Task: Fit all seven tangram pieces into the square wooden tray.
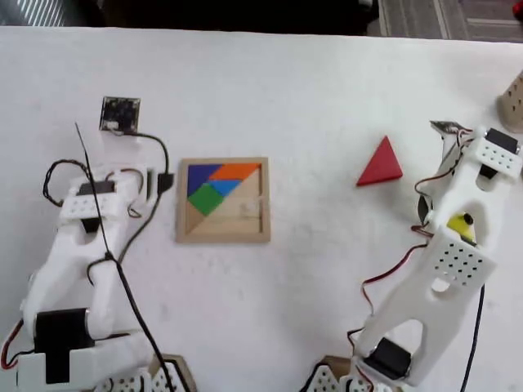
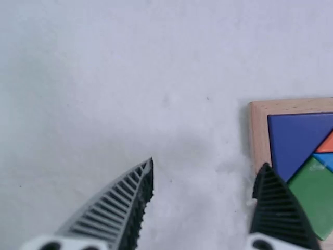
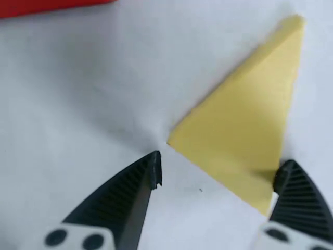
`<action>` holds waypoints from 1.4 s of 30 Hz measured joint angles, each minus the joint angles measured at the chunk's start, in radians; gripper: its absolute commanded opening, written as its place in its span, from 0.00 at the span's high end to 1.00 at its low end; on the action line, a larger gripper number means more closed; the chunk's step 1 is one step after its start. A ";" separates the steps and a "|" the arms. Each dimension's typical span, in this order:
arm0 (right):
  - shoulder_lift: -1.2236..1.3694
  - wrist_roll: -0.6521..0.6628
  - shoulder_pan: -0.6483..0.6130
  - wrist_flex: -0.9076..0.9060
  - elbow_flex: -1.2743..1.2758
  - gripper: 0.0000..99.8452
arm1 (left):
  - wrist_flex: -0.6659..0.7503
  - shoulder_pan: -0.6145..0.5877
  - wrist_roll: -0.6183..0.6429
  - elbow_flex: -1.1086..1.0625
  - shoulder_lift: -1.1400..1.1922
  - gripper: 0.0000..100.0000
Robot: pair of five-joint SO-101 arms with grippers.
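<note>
The square wooden tray lies mid-table holding blue, orange, light blue and green pieces in its upper left part. A red triangle rests on the table to the tray's right. My left gripper sits just left of the tray; in the left wrist view it stands open over bare table beside the tray's corner. My right gripper is open low over a yellow triangle, one fingertip at its edge. The red piece's edge lies beyond.
A small black circuit board with a cable lies behind the left arm. A brown object stands at the right edge. The right arm covers the table's right front. Bare wood shows in the tray's lower right.
</note>
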State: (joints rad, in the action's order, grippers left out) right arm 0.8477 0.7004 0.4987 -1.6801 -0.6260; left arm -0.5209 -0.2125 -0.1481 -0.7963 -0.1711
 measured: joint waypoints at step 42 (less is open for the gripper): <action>-0.092 -0.255 -0.048 0.322 0.232 0.67 | 0.000 0.000 -0.021 0.000 0.000 0.69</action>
State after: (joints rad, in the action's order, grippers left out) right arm 0.7557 0.4457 0.4511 -1.3579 -0.3943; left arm -0.5209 -0.2125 -0.1695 -0.7963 -0.1711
